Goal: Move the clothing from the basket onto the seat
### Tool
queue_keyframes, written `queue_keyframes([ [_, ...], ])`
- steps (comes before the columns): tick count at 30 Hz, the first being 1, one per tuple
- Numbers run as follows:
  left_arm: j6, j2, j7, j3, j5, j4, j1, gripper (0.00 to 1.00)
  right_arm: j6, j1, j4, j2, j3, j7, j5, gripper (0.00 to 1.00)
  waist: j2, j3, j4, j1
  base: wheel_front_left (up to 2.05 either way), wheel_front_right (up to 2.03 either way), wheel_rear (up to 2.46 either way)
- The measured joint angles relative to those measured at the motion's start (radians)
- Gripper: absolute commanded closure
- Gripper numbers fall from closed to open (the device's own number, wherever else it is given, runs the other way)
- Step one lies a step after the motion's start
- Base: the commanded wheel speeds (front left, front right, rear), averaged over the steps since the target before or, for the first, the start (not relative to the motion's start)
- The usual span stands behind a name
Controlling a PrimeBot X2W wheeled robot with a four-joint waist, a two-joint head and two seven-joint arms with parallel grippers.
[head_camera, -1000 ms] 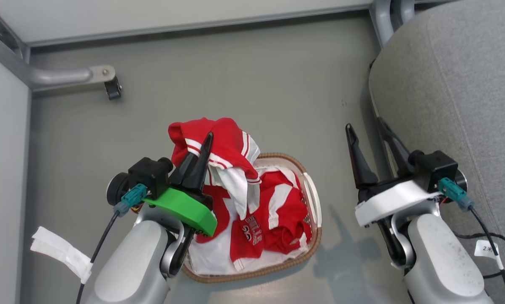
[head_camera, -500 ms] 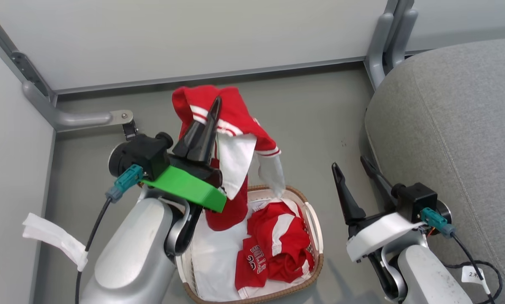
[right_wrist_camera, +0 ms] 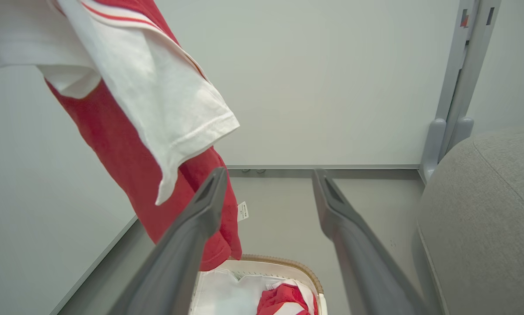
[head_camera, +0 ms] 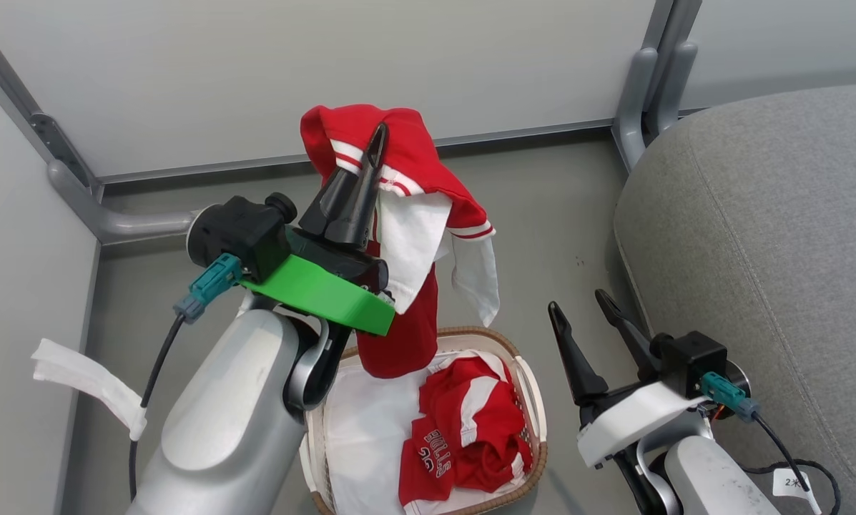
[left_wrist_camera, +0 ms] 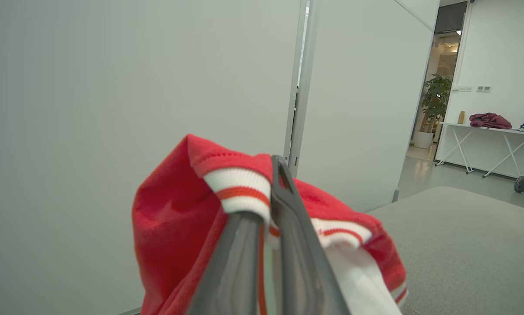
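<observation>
Showing upside down in white print, the word "BULLS" marks the crumpled red garment lying in the right half of the basket. The basket is an oval white perforated tub with a brown woven rim, standing on the grey floor near the robot. Plain white clothing covers the basket's left half.

The left gripper has its two dark fingers pinched together on another garment, held well above the basket. It is soft red knit with a ribbed white band carrying a thin red stripe, and a limp white panel hangs on its right. Its lowest red fold hangs over the basket's far rim; whether it touches, I cannot tell. A small white care label dangles from it, its print too small to read.

The right gripper stands with jaws wide and nothing between them, between the basket and the seat. The seat is a big rounded cushion of light grey woven cloth with a stitched seam. A paper tag on the right arm's cable begins with "2".
</observation>
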Motion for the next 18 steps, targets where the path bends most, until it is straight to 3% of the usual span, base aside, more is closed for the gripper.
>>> queue_keyframes([
  [5,0.0,-0.007,0.0,-0.01,-0.025,-0.001,0.003,1.0,0.0,-0.027,-0.043,-0.001,0.038,0.0,-0.003,0.0,0.0,0.004,0.0,0.0,0.0,0.0,0.0],
  [9,0.0,-0.007,0.0,-0.01,-0.028,0.0,0.004,1.0,0.0,-0.085,-0.081,0.0,0.124,0.0,-0.032,0.0,0.0,0.01,0.0,0.0,0.0,0.0,0.0],
  [18,0.0,-0.016,0.0,-0.02,-0.029,0.006,0.009,1.0,0.0,-0.218,-0.055,0.0,0.261,0.0,-0.075,0.0,0.0,0.012,0.007,0.0,0.0,0.0,0.0],
])
